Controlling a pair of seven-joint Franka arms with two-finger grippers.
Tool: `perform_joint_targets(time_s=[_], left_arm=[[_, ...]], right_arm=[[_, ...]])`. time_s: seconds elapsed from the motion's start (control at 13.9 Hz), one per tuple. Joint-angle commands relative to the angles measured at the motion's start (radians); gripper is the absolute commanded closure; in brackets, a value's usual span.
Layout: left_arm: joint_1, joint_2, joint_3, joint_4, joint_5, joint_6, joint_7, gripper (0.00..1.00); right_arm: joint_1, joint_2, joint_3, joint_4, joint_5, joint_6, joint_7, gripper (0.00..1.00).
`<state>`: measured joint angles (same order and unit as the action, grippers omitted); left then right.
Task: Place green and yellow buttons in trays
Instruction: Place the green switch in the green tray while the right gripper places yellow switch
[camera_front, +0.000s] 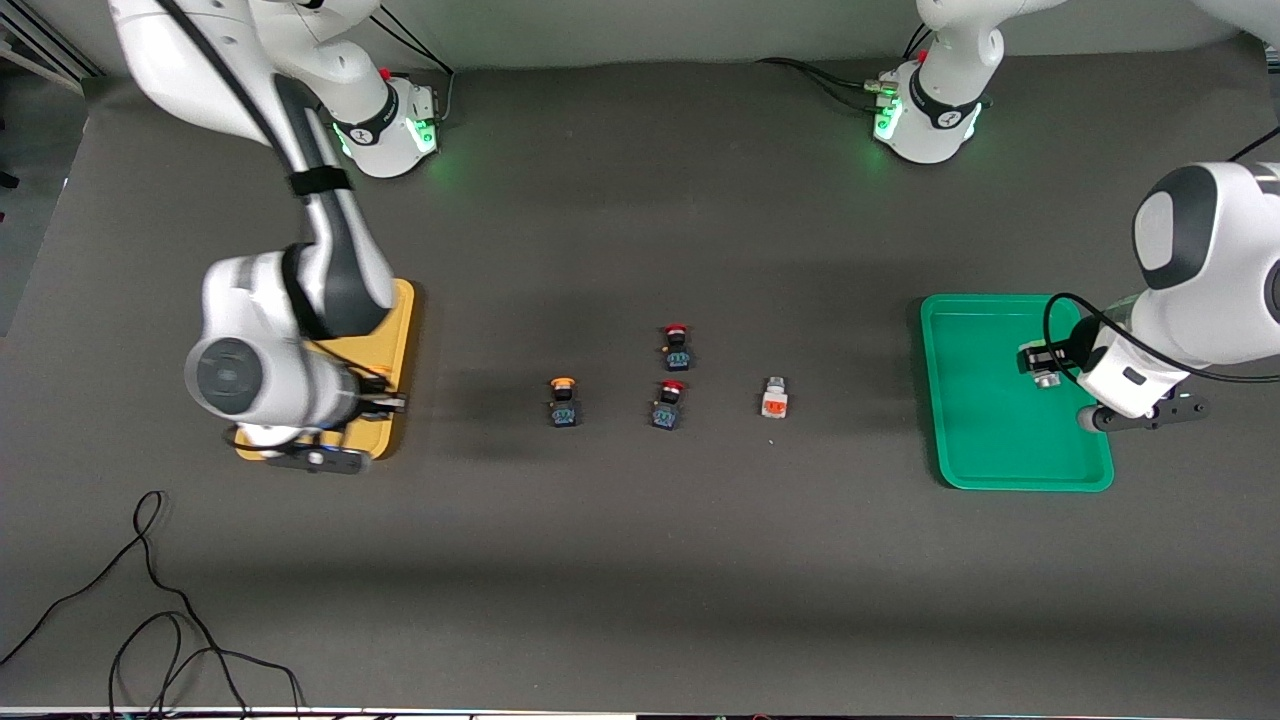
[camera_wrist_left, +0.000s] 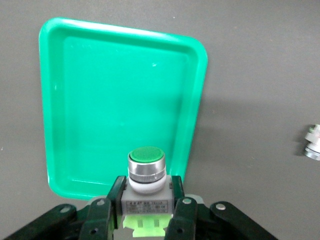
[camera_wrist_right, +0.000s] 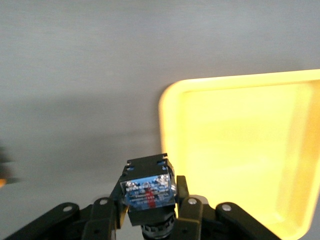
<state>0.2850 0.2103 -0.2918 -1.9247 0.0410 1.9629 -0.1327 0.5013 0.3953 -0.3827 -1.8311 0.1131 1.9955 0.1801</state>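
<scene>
Glossy round-cornered green tray (camera_front: 985, 450), yellow tray (camera_front: 398, 352)

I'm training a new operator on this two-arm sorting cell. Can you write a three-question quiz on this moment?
1. True or false: the left gripper is shut on a green button over the green tray.
2. How many buttons stand on the bare table between the two trays?
A. two B. four C. six
3. Fill in: the right gripper holds a yellow button with a blue base over the ___ tray.

Key: 1 true; 2 B (one yellow-capped, two red-capped, one white orange-marked); 3 yellow.
</scene>
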Motion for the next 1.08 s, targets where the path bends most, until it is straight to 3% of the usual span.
perform_joint_targets(time_s=[0.0,0.14,0.29,0.36,0.43,0.5,0.58,0.65,0.79,1.01], left_arm=[[0.008,0.078,-0.013,-0.095,0.083,0.149,0.027,0.67],[0.019,0.151,-0.013,-0.128,0.128,0.239,0.025,0.67],[0.037,0.187,-0.013,-0.151,0.128,0.301,0.025,0.65],[0.036,0.195,-0.013,-0.149,0.129,0.304,0.027,0.61],[0.034,0.204,-0.013,-0.149,0.129,0.304,0.027,0.41],[0.036,0.208,-0.013,-0.146,0.129,0.304,0.027,0.25],[0.036,0.211,-0.013,-0.140,0.131,0.304,0.027,0.11],[0.037,0.212,-0.013,-0.135,0.131,0.300,0.028,0.00],[0.039,0.192,-0.015,-0.111,0.131,0.257,0.030,0.00],[0.039,0.146,-0.017,0.025,0.126,0.051,0.059,0.00]], right_arm=[[0.013,-0.078,-0.047,-0.279,-0.007,0.265,-0.129,1.00],[0.011,-0.062,-0.053,-0.390,-0.004,0.440,-0.155,1.00],[0.011,-0.036,-0.053,-0.430,-0.004,0.526,-0.168,1.00],[0.010,-0.026,-0.053,-0.436,-0.001,0.551,-0.174,1.00],[0.010,-0.013,-0.053,-0.435,0.000,0.557,-0.172,1.00],[0.010,-0.010,-0.051,-0.432,0.000,0.556,-0.171,0.82],[0.010,-0.018,-0.051,-0.432,0.000,0.551,-0.172,0.01],[0.013,-0.038,-0.053,-0.432,0.000,0.531,-0.165,0.00],[0.013,-0.119,-0.059,-0.412,0.000,0.401,-0.160,0.00],[0.023,-0.203,-0.058,-0.318,0.000,0.214,-0.101,0.00]])
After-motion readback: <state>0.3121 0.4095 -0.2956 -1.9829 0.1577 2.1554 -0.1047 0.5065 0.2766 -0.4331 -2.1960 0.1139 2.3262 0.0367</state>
